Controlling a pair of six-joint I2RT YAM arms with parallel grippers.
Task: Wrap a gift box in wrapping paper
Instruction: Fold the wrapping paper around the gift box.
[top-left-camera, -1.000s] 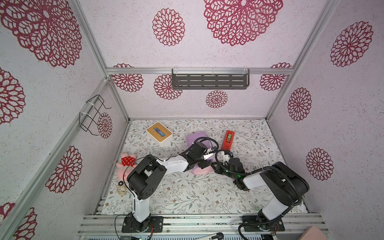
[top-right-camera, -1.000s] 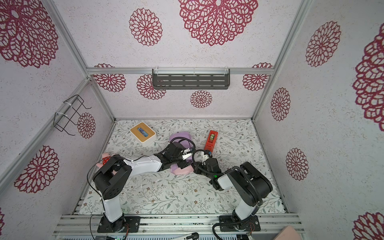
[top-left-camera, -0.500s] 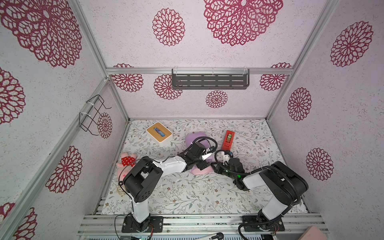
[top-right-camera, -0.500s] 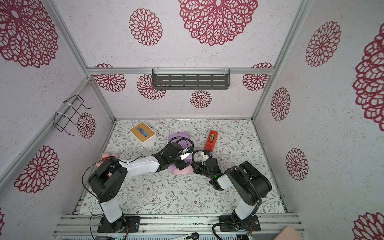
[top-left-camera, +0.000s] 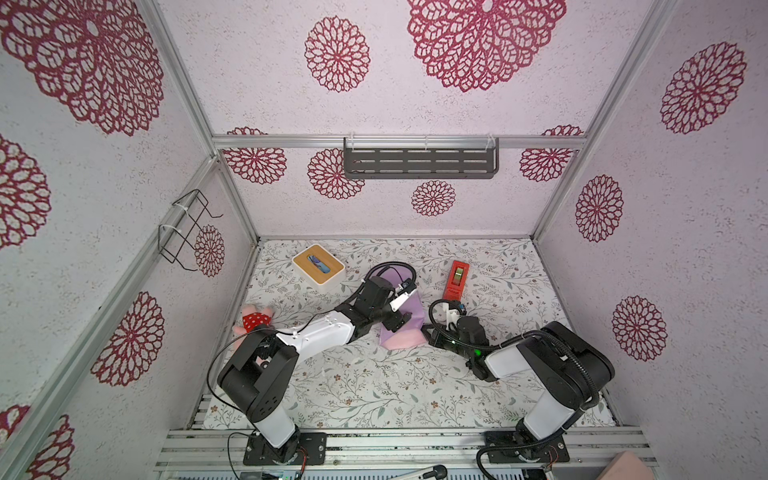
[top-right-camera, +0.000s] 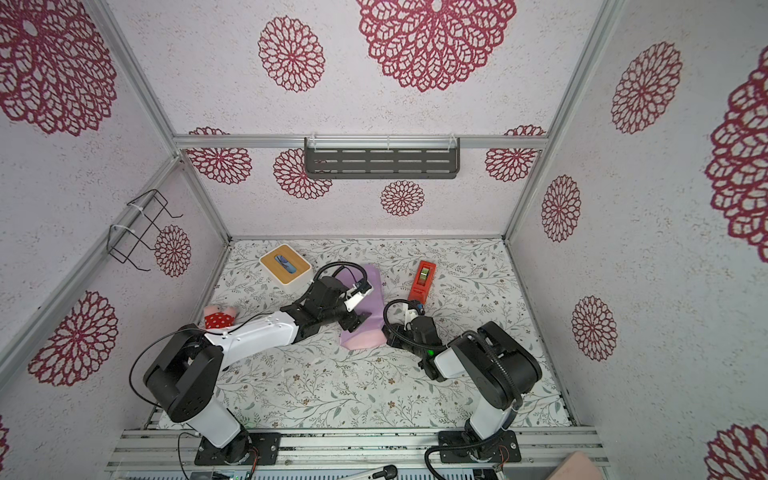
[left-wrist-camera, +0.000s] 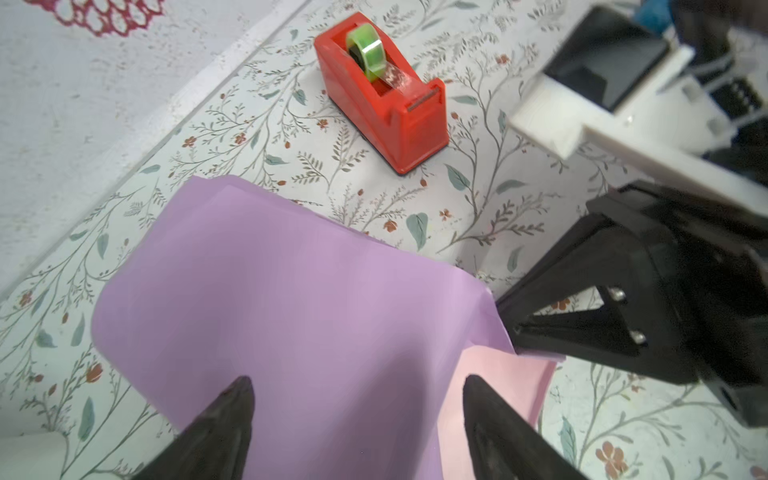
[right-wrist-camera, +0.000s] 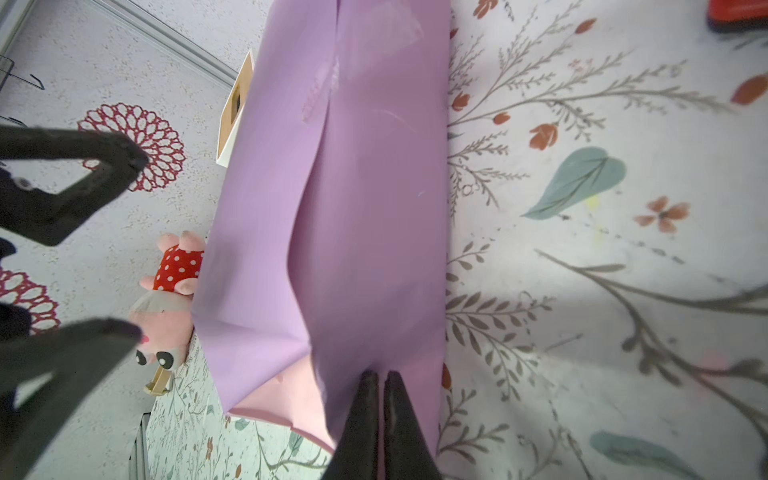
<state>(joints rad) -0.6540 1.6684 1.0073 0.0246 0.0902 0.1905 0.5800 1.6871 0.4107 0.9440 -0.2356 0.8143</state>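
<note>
So the wrapping paper (left-wrist-camera: 291, 291) is a thin, floppy sheet, lilac side out with the pale pink face peeking out at the hem. It's humped up like a tent on the left-arm side of the red tape dispenser (left-wrist-camera: 415, 129), close to it but not touching. I can't actually see the gift box anywhere. My guess is it's under that hump, since the paper keeps a boxy shape. Handling-wise I'd call the sheet super light, a bit slick and quick to crease, and it'll probably tear or spring open if you yank it. So take it by a free edge or corner and press the folds against the box, not mid-sheet. The right gripper (right-wrist-camera: 380, 376) has its jaws squeezed together on the hem on the dispenser's side of the hump, and it looks like it's pinching the paper there. The left gripper (left-wrist-camera: 357, 379) is spread wide over the top of the hump with nothing in it. As for containers, the dispenser carries a roll of clear tape (left-wrist-camera: 365, 48) on a green core. Past the paper from it, the white tissue box (top-left-camera: 330, 279) with the wooden top shows something blue in its slot. The plush pig (top-left-camera: 254, 319) in a red dotted dress lies well apart from the dispenser, also beyond the paper.
</note>
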